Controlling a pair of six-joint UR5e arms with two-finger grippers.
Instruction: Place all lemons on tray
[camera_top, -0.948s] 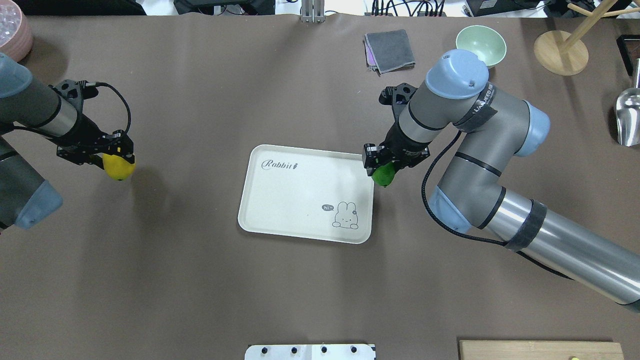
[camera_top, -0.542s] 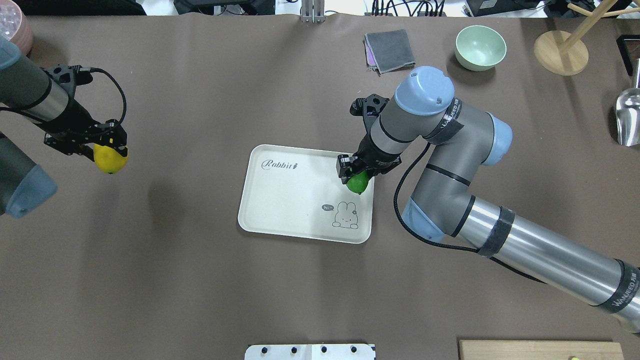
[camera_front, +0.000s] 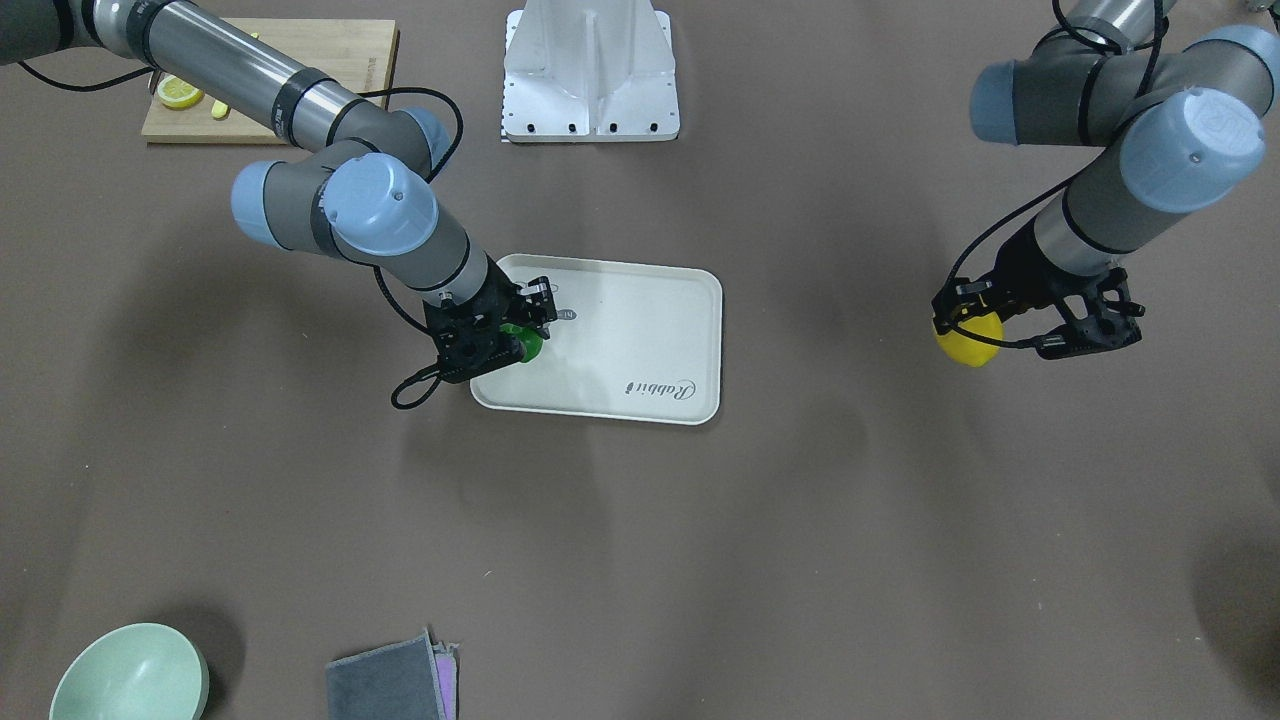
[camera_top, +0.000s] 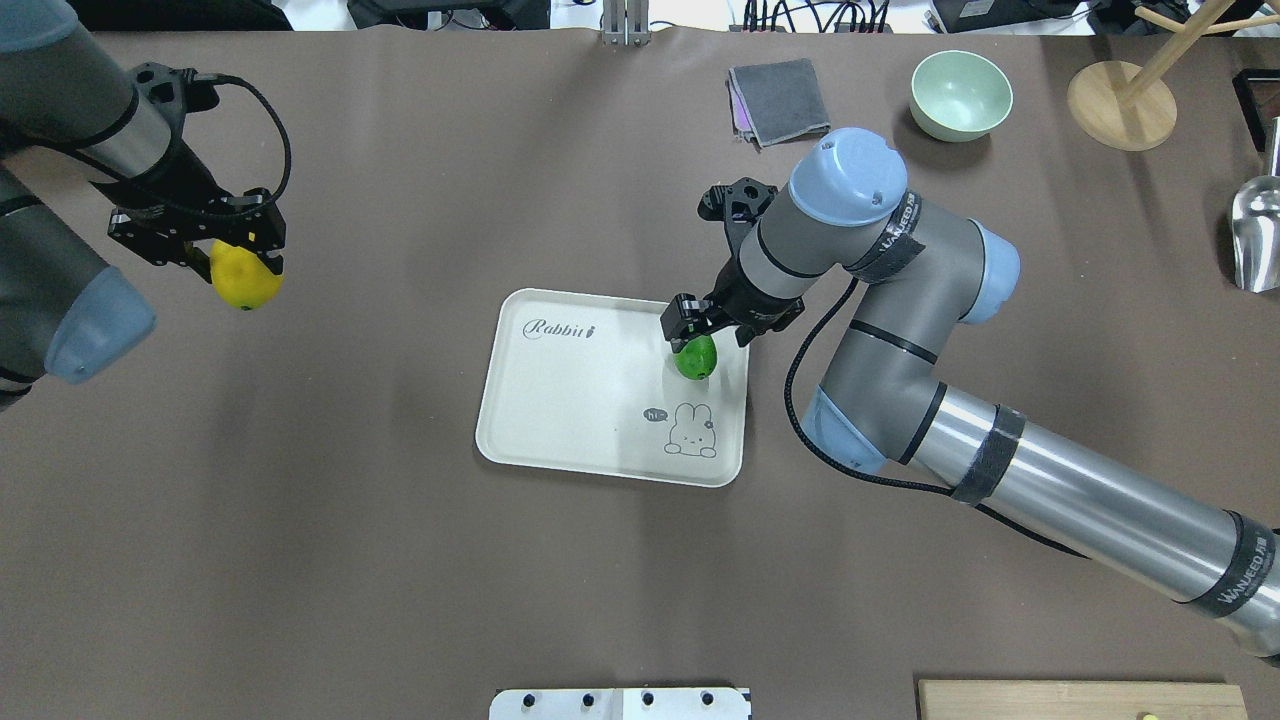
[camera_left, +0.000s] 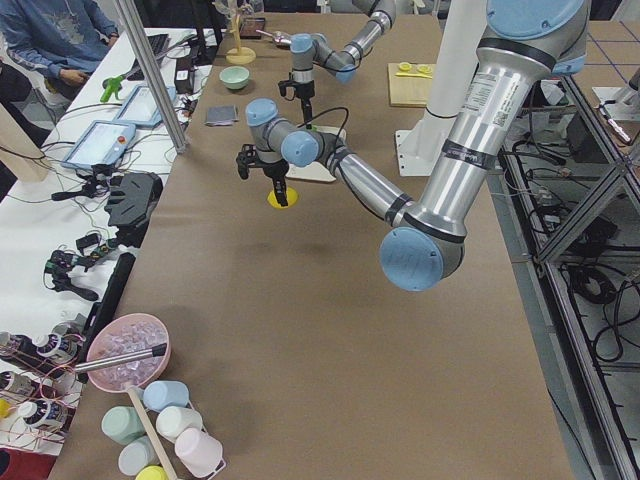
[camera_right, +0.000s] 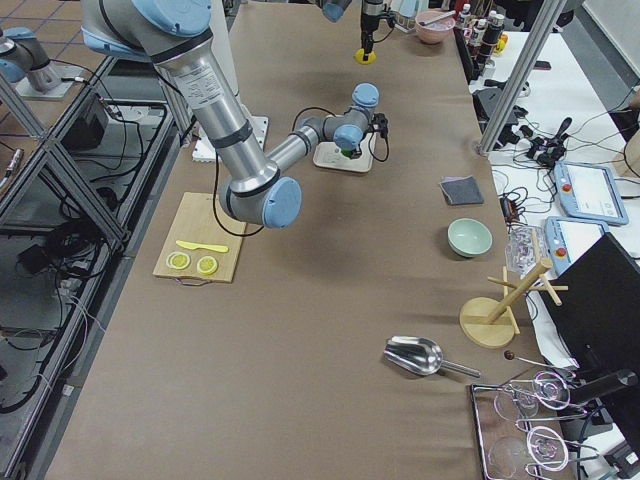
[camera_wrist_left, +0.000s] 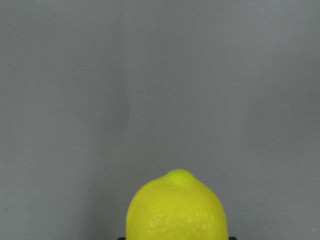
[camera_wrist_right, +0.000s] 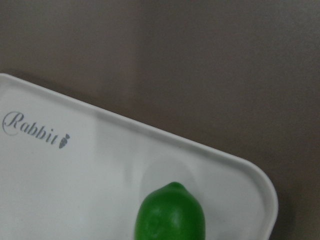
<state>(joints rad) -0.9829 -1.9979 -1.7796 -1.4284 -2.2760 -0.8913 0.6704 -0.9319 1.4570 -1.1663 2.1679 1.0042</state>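
The cream-white tray (camera_top: 560, 400) with the "Rabbit" script lies mid-table. My right gripper (camera_top: 697, 343) is opening and lets go of the green lemon (camera_top: 697, 357) low over the tray's right part, above the rabbit drawing. The right wrist view shows the green lemon (camera_wrist_right: 170, 215) over the tray's corner (camera_wrist_right: 75, 190). My left gripper (camera_top: 238, 265) is shut on the yellow lemon (camera_top: 245, 280) and holds it above the bare table far to the left of the tray. The yellow lemon also shows in the left wrist view (camera_wrist_left: 175, 210) and in the front view (camera_front: 967, 338).
A grey cloth (camera_top: 779, 102), a green bowl (camera_top: 961, 95) and a wooden stand (camera_top: 1120, 105) sit at the far right. A metal scoop (camera_top: 1258, 235) lies at the right edge. A wooden cutting board (camera_top: 1080, 700) with lemon slices (camera_front: 180, 93) is near the robot's right.
My right gripper has carried the green lemon leftward from the tray's right edge to over the tray. My left gripper has shifted farther from the robot with the yellow lemon.
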